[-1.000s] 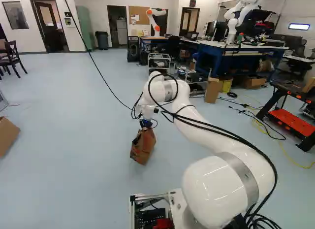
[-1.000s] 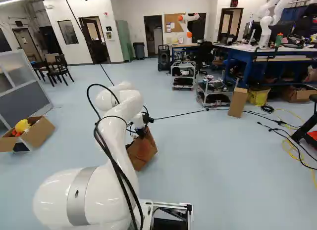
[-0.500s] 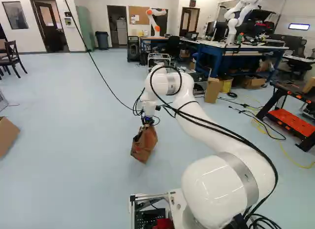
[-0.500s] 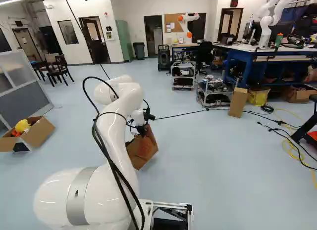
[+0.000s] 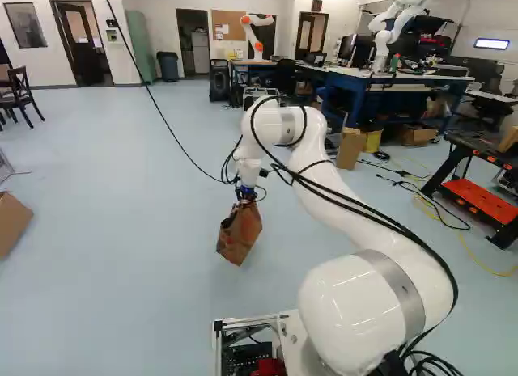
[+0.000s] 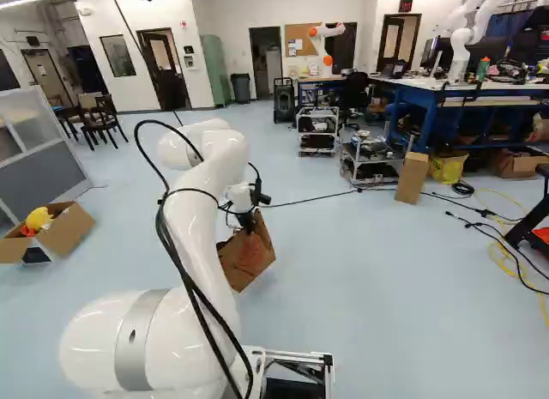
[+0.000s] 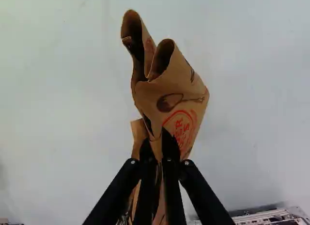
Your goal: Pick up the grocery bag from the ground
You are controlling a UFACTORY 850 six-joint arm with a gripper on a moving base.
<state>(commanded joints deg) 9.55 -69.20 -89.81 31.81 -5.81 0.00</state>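
One white arm (image 5: 324,194) reaches out over a pale blue floor (image 5: 121,230), its fingers pinching a brown paper grocery bag (image 5: 239,234). From the big rounded joint at the foot of the left base view, the arm slopes forward and up toward the middle, bends over at a rounded elbow, and drops steeply through the wrist, so the black gripper (image 5: 245,197) points down. Black cables (image 5: 455,291) loop loosely along it.

The fingers (image 7: 169,148) are nearly together, with a narrow strip of folded paper gripped between them, from both sides. The bag hangs below the gripper, tilted rather than upright; whether its lowest corner touches the floor I cannot tell. It is over the near part of the floor, well apart from the far edge where the walls rise. An open cardboard box (image 6: 69,234), with something yellow (image 6: 39,218) in it, stands on the floor at the left of the right base view, well apart from the bag.

Up close in the wrist view, the bag's top is crumpled, with two curled, rolled folds poking out ahead of the fingers. Red circular lettering and a dark line drawing mark the creased paper.
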